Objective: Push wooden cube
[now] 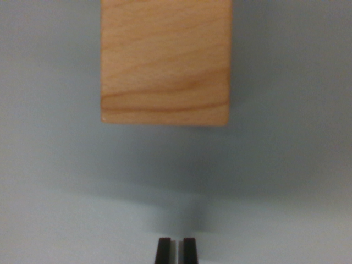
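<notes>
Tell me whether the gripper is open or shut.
Shut, or nearly so. The gripper shows two dark fingertips side by side with only a thin slit between them, holding nothing, below the wooden cube.

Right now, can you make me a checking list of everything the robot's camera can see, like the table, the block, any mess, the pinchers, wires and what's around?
Surface: plain pale grey-blue table, with a soft shadow below the block.
Job's things: one wooden cube, light wood with grain lines, in the upper middle of the wrist view; its top is cut off by the picture edge.
Clutter: nothing seen.
Grippers: gripper at the bottom edge, two dark fingertips close together with only a thin slit between them, holding nothing, apart from the cube with bare table between.
Cables: nothing seen.
Surroundings: nothing seen beyond the table; the picture is a little blurry.
</notes>
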